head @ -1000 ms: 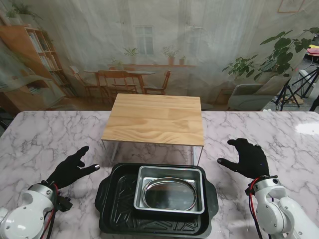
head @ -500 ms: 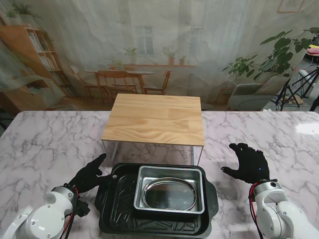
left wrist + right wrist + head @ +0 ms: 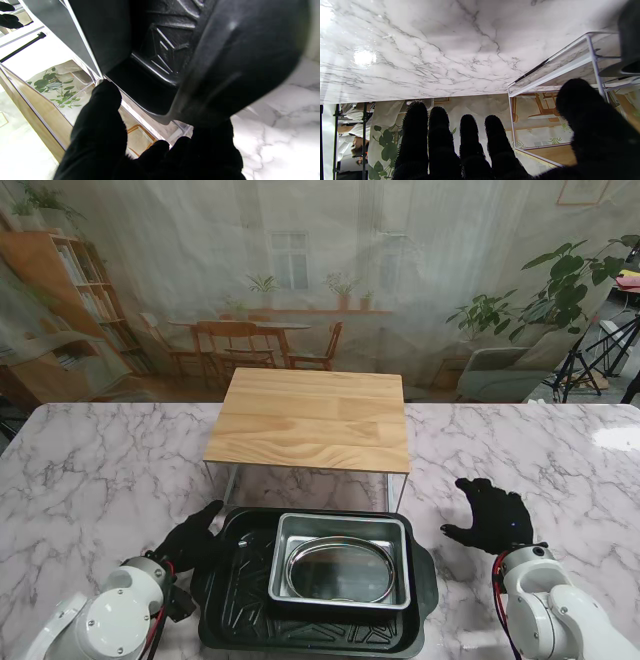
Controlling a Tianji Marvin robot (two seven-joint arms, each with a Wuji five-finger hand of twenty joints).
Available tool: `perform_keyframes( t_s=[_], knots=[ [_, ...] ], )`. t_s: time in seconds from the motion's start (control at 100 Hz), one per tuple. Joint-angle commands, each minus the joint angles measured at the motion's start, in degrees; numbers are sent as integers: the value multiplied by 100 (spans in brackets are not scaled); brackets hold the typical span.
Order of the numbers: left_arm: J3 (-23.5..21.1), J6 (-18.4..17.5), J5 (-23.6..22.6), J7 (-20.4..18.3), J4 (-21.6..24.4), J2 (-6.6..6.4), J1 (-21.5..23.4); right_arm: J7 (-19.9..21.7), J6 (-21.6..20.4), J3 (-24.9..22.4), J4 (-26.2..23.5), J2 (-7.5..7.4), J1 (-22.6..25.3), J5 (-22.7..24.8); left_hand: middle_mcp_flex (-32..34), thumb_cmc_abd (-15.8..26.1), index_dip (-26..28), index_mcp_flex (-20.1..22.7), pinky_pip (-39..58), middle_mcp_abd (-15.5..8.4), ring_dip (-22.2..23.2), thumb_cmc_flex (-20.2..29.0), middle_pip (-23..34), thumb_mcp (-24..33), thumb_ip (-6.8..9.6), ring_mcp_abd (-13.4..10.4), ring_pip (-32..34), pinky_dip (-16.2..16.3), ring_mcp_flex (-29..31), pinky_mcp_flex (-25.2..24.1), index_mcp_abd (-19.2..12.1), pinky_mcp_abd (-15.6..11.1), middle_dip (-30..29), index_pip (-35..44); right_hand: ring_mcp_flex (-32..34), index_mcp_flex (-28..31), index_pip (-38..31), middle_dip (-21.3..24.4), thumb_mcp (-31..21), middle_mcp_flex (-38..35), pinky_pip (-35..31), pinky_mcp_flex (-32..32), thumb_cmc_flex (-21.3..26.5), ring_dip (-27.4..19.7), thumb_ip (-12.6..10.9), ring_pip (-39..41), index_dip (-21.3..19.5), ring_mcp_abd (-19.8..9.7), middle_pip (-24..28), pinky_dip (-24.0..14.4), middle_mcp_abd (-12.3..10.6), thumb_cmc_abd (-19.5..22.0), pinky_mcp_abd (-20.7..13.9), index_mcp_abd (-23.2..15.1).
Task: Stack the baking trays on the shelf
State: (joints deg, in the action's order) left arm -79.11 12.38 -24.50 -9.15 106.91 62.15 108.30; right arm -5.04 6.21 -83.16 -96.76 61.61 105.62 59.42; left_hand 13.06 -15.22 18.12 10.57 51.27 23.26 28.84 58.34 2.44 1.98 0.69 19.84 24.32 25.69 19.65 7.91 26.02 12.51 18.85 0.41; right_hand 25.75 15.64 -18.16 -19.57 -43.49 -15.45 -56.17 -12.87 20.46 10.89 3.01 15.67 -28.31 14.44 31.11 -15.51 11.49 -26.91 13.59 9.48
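A large black baking tray (image 3: pixel 240 610) lies on the marble near me, with a silver rectangular tray (image 3: pixel 282 552) nested in it and a round silver pan (image 3: pixel 340 572) inside that. Beyond them stands the wooden-topped shelf (image 3: pixel 312 418) on white legs. My left hand (image 3: pixel 190 542) is at the black tray's left handle (image 3: pixel 237 62): its fingers (image 3: pixel 212 147) lie under the handle and the thumb (image 3: pixel 100 120) stands apart over the rim. Open, with straight fingers, my right hand (image 3: pixel 492 518) hovers right of the tray, clear of its right handle (image 3: pixel 630 37).
The shelf's white wire frame (image 3: pixel 570 65) stands just beyond the tray's far edge, with a low gap under the wooden top. Marble table (image 3: pixel 90 470) spreads to both sides. A printed backdrop and a plant (image 3: pixel 560 290) lie behind the table.
My left hand has moved right and nearer to me, from the bare marble to the black tray's left handle. My right hand has shifted slightly toward me. The trays have not moved.
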Motion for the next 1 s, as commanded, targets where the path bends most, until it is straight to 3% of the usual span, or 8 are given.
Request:
perform_keyframes(
  t_s=[0.0, 0.08, 0.12, 0.13, 0.19, 0.27, 0.71, 0.99],
  knots=[
    [97, 65, 37, -84, 6, 26, -35, 61, 20, 40, 12, 0, -21, -12, 88, 13, 77, -258, 196, -34, -13, 226, 57, 91, 225, 65, 132, 116, -100, -6, 7, -407, 93, -15, 15, -67, 195, -55, -394, 245, -55, -12, 88, 67, -182, -130, -165, -48, 57, 6, 75, -215, -39, 215],
    [187, 124, 22, -33, -28, 35, -78, 154, 34, 57, 12, -11, -39, -11, 134, 99, 107, -228, 229, -28, 19, 459, 88, 233, 290, 69, 177, 132, -96, 5, 2, -418, 144, 6, -33, -81, 245, -38, -641, 292, -52, 3, 114, 56, -230, -157, -199, -119, 27, 6, 70, -281, -91, 195],
    [221, 147, -2, -21, -46, 35, -101, 191, 36, 63, 12, -16, -46, -8, 135, 141, 177, -221, 268, -36, 69, 593, 88, 393, 431, 67, 222, 151, -110, 0, -4, -414, 241, 25, -73, -96, 258, -30, -683, 320, -50, 16, 95, 49, -237, -175, -206, -179, 12, 6, 67, -283, -129, 172],
    [229, 155, -7, -21, -49, 35, -106, 199, 38, 65, 11, -17, -48, -8, 137, 136, 205, -216, 266, -33, 74, 597, 75, 546, 549, 70, 215, 150, -106, -1, -4, -413, 268, 17, -90, -103, 263, -27, -687, 336, -47, 26, 86, 47, -236, -182, -208, -201, 5, 7, 64, -281, -147, 159],
    [278, 220, -22, 10, -57, 41, -130, 237, 53, 77, 10, -22, -59, 4, 143, 134, 263, -185, 273, -40, 91, 545, 61, 1262, 892, 53, 217, 151, -97, 7, -14, -438, 305, -2, -167, -145, 284, -10, -681, 412, -33, 69, 44, 40, -226, -209, -215, -310, -29, 10, 57, -271, -211, 119],
    [318, 275, -71, 12, -61, 38, -153, 284, 92, 90, -1, -26, -64, 21, 135, 136, 275, -153, 291, -35, 95, 460, 54, 1802, 1061, 40, 225, 159, -87, 17, -23, -441, 297, -5, -194, -182, 306, 1, -610, 448, -41, 79, 0, 50, -199, -201, -224, -375, -44, 4, 70, -232, -261, 123],
    [282, 334, -432, -148, 30, -21, -57, 692, 343, 85, -472, -52, 163, 213, 169, -106, 269, -13, 323, -118, 137, 439, 61, 1862, 961, 4, 279, 170, -19, 67, -136, -476, 302, 22, -14, -20, 320, -195, 21, 381, -401, -218, -25, 470, -88, 436, -374, -299, 215, -198, 209, 15, -351, 313],
    [230, 316, -513, -190, 98, -34, 15, 1111, 345, 60, -967, -83, 475, 406, 160, -47, 248, 5, 322, -105, 150, 461, 48, 1863, 912, 15, 266, 170, -23, 56, -146, -460, 279, 13, -65, -67, 557, -145, -546, 448, -350, -153, 306, 451, -279, 357, -412, -215, 109, -192, 189, -3, -232, 334]
  ],
)
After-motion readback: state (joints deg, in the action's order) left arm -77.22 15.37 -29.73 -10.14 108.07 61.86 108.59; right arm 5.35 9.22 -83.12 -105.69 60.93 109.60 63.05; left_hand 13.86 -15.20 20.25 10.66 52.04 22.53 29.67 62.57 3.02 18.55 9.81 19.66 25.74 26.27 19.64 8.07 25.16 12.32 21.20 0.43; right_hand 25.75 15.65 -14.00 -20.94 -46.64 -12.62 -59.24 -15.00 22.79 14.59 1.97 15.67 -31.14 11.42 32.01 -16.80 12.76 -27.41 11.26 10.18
